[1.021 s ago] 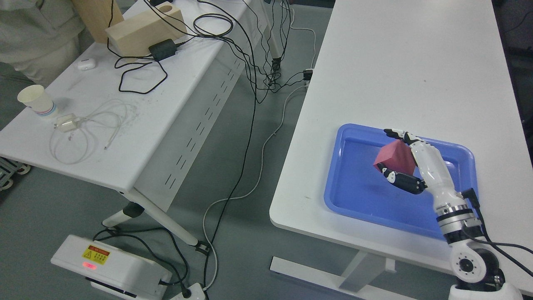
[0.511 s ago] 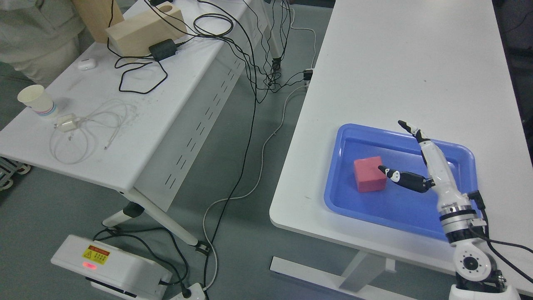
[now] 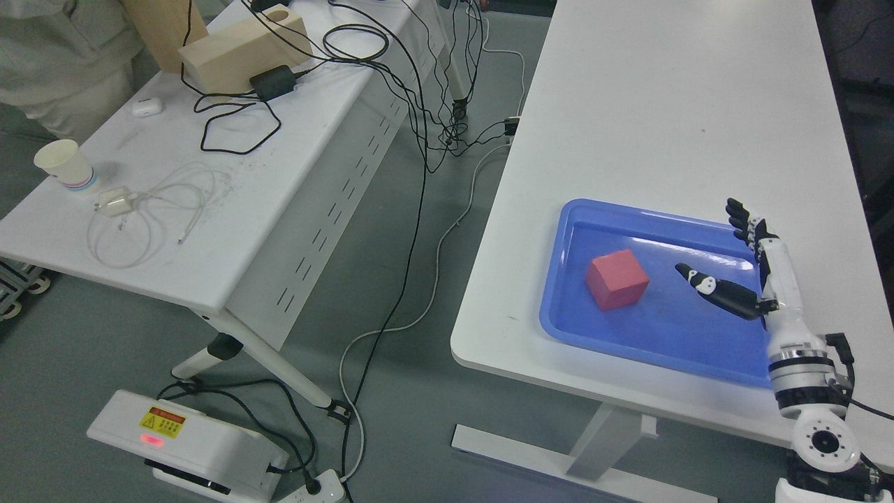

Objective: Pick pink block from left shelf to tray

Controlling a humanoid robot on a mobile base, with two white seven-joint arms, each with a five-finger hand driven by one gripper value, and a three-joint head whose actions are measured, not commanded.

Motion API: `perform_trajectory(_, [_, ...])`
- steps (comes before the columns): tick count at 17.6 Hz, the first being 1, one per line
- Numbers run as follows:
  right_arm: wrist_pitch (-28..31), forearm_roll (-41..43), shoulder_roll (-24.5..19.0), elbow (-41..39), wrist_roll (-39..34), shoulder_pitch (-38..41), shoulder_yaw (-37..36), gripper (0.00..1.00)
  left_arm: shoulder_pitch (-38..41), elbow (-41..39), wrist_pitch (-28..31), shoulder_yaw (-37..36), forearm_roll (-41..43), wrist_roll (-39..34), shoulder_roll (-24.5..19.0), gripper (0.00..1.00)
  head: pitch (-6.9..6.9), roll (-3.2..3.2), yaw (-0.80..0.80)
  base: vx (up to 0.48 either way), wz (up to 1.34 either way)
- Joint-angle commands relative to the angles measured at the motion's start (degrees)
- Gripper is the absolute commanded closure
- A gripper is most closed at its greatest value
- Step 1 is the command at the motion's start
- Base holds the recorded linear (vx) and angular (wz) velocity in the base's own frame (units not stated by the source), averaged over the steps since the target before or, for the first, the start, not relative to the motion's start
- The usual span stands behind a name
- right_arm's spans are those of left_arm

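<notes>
Now the pink cube-shaped block (image 3: 617,279) rests on the floor of the shallow blue plastic tray (image 3: 649,335), in its left half, with nothing touching it. That tray lies near the front edge of the long white table (image 3: 670,105). To the block's right, the right robot hand (image 3: 758,269) hovers above the tray's right side, fingers spread and empty, its black thumb pointing left toward the block but clearly apart from it.
</notes>
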State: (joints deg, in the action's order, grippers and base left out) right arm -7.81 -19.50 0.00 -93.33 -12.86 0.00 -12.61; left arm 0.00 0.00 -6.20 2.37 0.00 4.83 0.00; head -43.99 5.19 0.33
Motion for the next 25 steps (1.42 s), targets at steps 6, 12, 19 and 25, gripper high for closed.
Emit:
perform_trajectory(6, [7.5, 4.5, 1.0, 0.4, -1.2, 1.1, -2.6, 0.01, -1.3, -1.0, 0.0, 0.0, 0.1, 0.0, -1.0, 0.0, 0.0, 0.0, 0.0, -0.253, -0.12])
perform_trajectory(12, [7.6, 4.5, 1.0, 0.5, -1.3, 1.5, -2.2, 0.01, -1.3, -1.0, 0.0, 0.0, 0.1, 0.0, -1.0, 0.0, 0.0, 0.0, 0.0, -0.301, -0.04])
perform_trajectory(19, [7.5, 4.5, 1.0, 0.7, -1.3, 1.5, -2.2, 0.01, -1.3, -1.0, 0.0, 0.0, 0.1, 0.0, -1.0, 0.0, 0.0, 0.0, 0.0, -0.202, -0.07])
perform_trajectory(25, [7.4, 4.5, 1.0, 0.9, -1.3, 1.1, -0.9, 0.0, -1.3, -1.0, 0.0, 0.0, 0.0, 0.0, -1.0, 0.0, 0.0, 0.0, 0.0, -0.104, -0.05])
